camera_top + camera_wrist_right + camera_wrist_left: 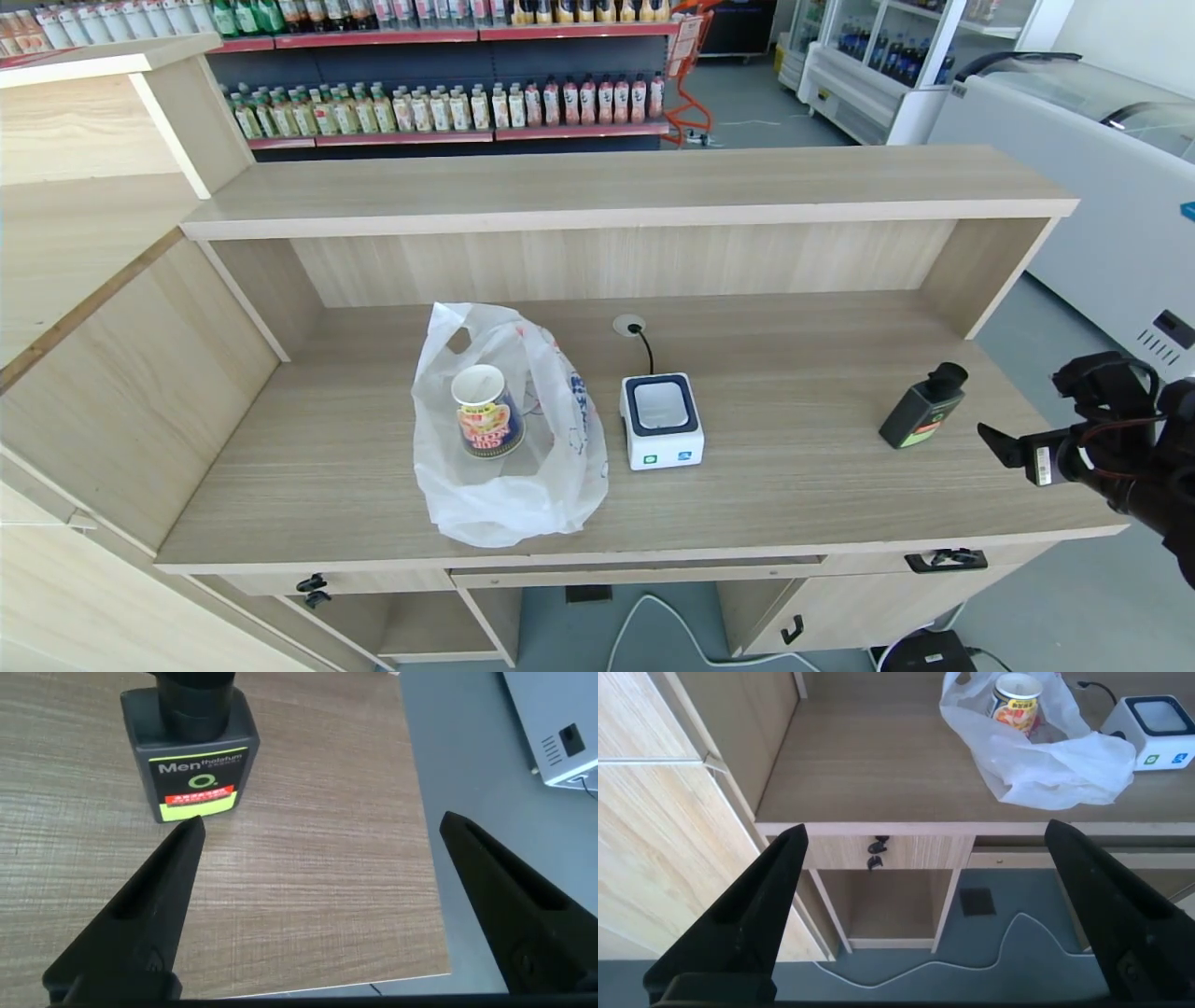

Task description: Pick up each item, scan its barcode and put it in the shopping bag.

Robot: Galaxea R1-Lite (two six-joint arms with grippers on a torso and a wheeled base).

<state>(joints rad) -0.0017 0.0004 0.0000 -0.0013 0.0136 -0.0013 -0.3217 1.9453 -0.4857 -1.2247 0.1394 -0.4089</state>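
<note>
Now our left hand (pixel 924 829) and right hand (pixel 320 821) both gape, empty. The bottle (pixel 922 408) stands on the surface (pixel 794 476) at three o'clock from the scanner (pixel 661 420). The shopping bag (pixel 551 467), holding a cup (pixel 485 413), lies at nine.

The dark bottle (pixel 192 761) bears white lettering above a red strip and a yellow-green band of small print. The cup (pixel 486 415) shows red-and-yellow lettering, the shopping bag (pixel 565 467) blue print, both too small to read.
</note>
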